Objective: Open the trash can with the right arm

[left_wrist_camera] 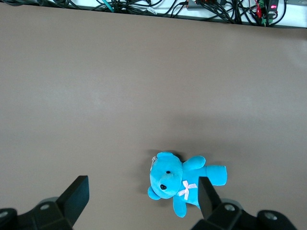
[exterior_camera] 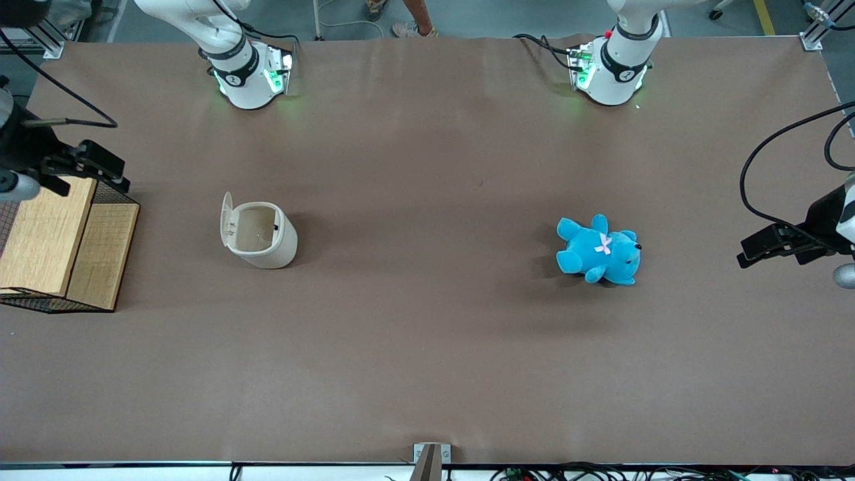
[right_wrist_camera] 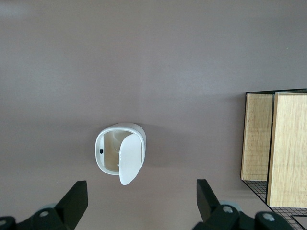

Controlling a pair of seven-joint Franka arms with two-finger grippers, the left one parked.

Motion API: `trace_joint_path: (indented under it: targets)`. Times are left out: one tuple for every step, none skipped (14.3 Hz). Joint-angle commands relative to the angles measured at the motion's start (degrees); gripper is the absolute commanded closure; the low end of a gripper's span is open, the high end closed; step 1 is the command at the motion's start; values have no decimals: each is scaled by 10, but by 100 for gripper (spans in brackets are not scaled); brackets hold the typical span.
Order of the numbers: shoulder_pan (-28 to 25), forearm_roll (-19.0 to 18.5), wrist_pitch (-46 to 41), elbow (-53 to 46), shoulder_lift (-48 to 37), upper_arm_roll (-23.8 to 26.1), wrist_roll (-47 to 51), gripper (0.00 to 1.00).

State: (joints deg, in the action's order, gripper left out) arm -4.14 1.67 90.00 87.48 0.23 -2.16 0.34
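Note:
The cream-white trash can (exterior_camera: 262, 235) stands on the brown table toward the working arm's end. Its flip lid (exterior_camera: 226, 221) is raised upright at the rim and the inside shows. In the right wrist view the trash can (right_wrist_camera: 109, 149) lies below the camera with its lid (right_wrist_camera: 129, 160) swung up. My right gripper (exterior_camera: 100, 170) hangs above the table beside the wire basket, well apart from the can. Its fingers are spread wide with nothing between them; the gripper (right_wrist_camera: 139, 203) also shows in the right wrist view.
A black wire basket with wooden boxes (exterior_camera: 63, 244) stands at the working arm's end of the table and shows in the right wrist view (right_wrist_camera: 273, 153). A blue teddy (exterior_camera: 599, 251) lies toward the parked arm's end, also seen from the left wrist (left_wrist_camera: 184, 182).

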Motion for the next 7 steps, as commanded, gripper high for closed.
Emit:
trace_joint_path:
  targets:
    - [7,-13,-8,9,-7,5,-2,0]
    - [17,-11,-20,2,-9,5,-7,0]
    - [37,-11,-21,2,-13,11,-20,0]
    - [36,-12,-19,2,-13,12,-21,0]
    - [36,-13,-14,2,-12,12,-23,0]
    - [36,-12,-10,4,-14,12,-22,0]
    - [36,-11,-6,7,-15,12,-22,0]
